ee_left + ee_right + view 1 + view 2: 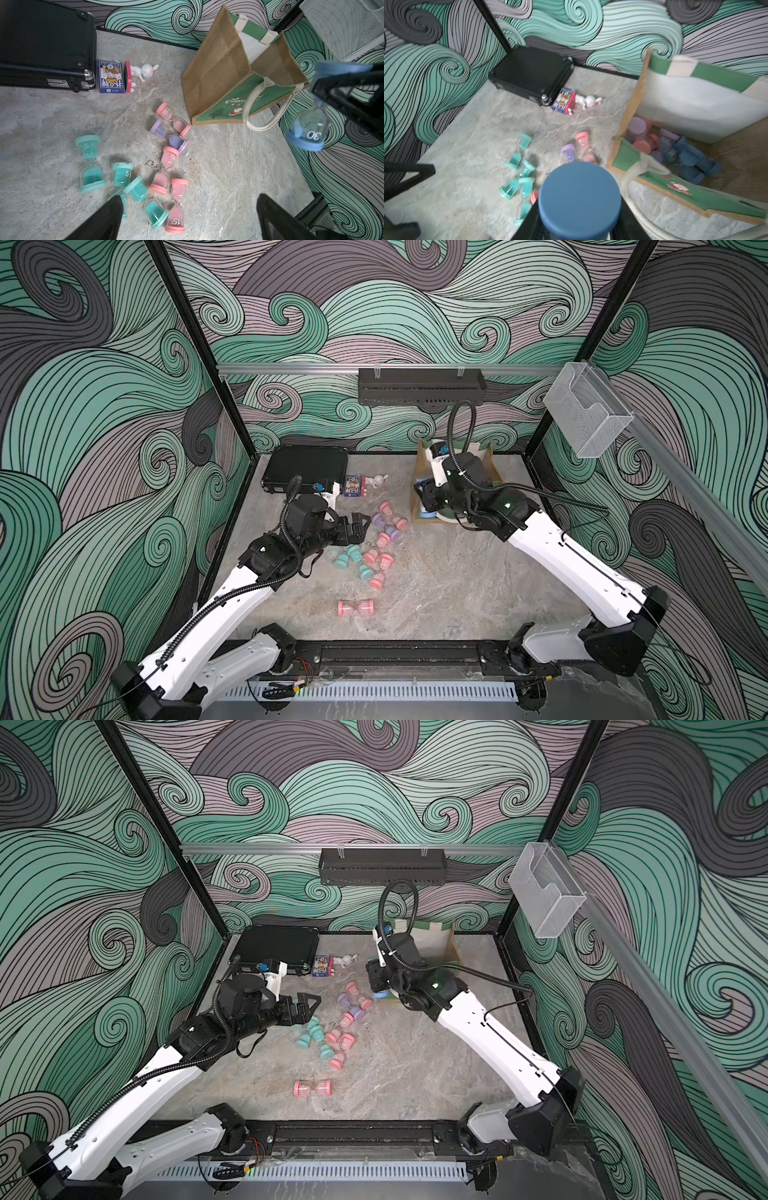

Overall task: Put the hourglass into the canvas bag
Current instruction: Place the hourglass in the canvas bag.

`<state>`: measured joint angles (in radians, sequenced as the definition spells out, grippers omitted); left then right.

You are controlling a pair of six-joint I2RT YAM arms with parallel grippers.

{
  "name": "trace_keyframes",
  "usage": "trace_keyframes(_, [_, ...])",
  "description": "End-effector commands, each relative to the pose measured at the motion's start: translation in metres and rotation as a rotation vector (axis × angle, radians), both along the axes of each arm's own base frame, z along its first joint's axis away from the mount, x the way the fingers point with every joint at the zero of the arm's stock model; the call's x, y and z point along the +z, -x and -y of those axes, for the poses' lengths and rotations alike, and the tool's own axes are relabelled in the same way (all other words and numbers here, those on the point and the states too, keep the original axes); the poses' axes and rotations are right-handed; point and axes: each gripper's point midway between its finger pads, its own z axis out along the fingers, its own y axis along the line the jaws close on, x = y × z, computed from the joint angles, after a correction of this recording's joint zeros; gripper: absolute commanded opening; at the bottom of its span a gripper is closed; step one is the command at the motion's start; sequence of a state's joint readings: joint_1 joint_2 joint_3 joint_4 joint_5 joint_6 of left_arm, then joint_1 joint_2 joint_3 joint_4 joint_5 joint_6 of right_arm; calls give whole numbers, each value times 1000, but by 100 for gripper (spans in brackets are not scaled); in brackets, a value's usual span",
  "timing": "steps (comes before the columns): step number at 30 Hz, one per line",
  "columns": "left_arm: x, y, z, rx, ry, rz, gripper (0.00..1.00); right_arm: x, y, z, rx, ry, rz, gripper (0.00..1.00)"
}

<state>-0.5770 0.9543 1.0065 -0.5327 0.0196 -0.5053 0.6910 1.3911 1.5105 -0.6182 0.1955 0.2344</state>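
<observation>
Swirling green and grey waves cover the walls around a marbled grey worktop (457, 593). We see the canvas bag (218, 68) standing open at about 1 o'clock on it, with several hourglasses (641, 145) lying inside.

The right gripper (324, 97) is closed around the top end of the blue hourglass (307, 128), marked 30. It holds the hourglass tilted, clear of the worktop and close to the bag's 7 o'clock corner.

The left gripper (359, 528) is spread wide and holds nothing, hovering at the 9 o'clock edge of a loose pile (374, 547) of teal, pink and purple hourglasses near the centre. One pink hourglass (356, 608) lies alone at 6 o'clock from that pile.

At 11 o'clock we find a black case (307, 466), with a card box (111, 75) and a rabbit figure (145, 71) just beside it.
</observation>
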Motion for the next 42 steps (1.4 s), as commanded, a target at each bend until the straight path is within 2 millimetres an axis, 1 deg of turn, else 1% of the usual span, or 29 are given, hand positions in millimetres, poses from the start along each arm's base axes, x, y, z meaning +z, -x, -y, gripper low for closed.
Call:
trace_keyframes(1, [29, -9, 6, -15, 40, 82, 98, 15, -21, 27, -74, 41, 41, 32])
trace_keyframes(2, [29, -10, 7, -20, 39, 84, 99, 19, -28, 36, -104, 49, 55, 32])
trace_keyframes(5, [31, -15, 12, -29, 38, 86, 99, 24, -51, 57, -173, 46, 59, 31])
trace_keyframes(8, [32, -21, 18, -40, 47, 97, 99, 24, -75, 75, -219, 56, 56, 30])
trace_keyframes(10, [31, -25, 22, -46, 49, 93, 98, 22, -91, 83, -236, 63, 51, 30])
trace_keyframes(12, [31, -29, 26, -52, 53, 90, 98, 13, -108, 87, -231, 58, 19, 29])
trace_keyframes(13, [30, -31, 27, -52, 54, 89, 99, 4, -116, 92, -245, 62, -5, 28])
trace_keyframes(17, [26, -39, 31, -53, 44, 90, 99, -24, -138, 109, -301, 79, -61, 27])
trace_keyframes(19, [25, -41, 33, -54, 38, 83, 98, -37, -147, 115, -315, 94, -78, 27])
trace_keyframes(23, [20, -45, 39, -69, 43, 72, 99, -60, -160, 129, -358, 130, -112, 26])
trace_keyframes(29, [14, -49, 42, -67, 43, 59, 99, -106, -172, 151, -407, 144, -188, 25])
trace_keyframes(35, [9, -53, 44, -63, 38, 50, 99, -139, -179, 157, -416, 155, -243, 25])
trace_keyframes(38, [7, -53, 44, -64, 34, 42, 99, -155, -181, 161, -423, 165, -267, 27])
trace_keyframes(40, [5, -54, 44, -59, 30, 38, 99, -163, -183, 161, -421, 182, -278, 30])
trace_keyframes(42, [3, -54, 44, -59, 27, 36, 99, -168, -184, 162, -423, 195, -285, 35])
